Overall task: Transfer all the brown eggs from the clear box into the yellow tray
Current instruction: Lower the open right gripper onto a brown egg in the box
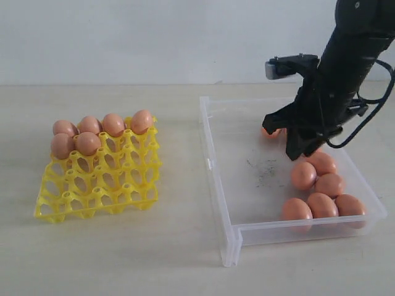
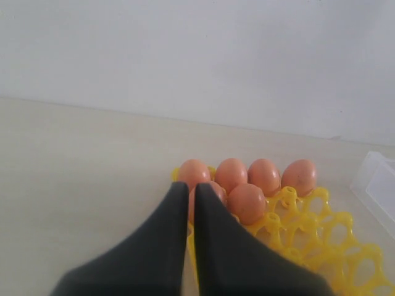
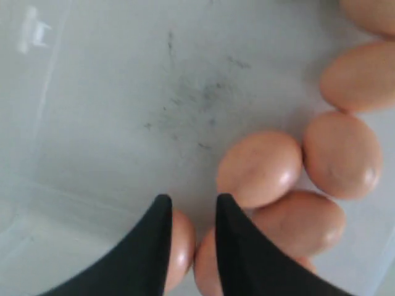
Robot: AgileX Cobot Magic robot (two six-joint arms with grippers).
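Observation:
The yellow tray [image 1: 105, 185] lies on the left of the table with several brown eggs [image 1: 88, 142] in its far rows. The clear box [image 1: 253, 185] lies on the right and holds several more brown eggs [image 1: 329, 184], most in its near right corner. One egg [image 1: 270, 131] shows behind the arm. My right gripper [image 1: 300, 154] hangs inside the box, open, just above the eggs [image 3: 259, 168]. Two eggs lie under its fingertips [image 3: 162, 206]; none is between them. My left gripper [image 2: 191, 187] is shut and empty, well back from the tray's eggs [image 2: 247, 202]. It is outside the exterior view.
The box's low transparent walls [image 1: 213, 166] rise around the right gripper. Dark scuff marks [image 3: 185, 105] cover the box floor. The yellow tray's near rows of cups [image 2: 321, 228] hold nothing. Bare pale table lies between tray and box, and a white wall stands behind.

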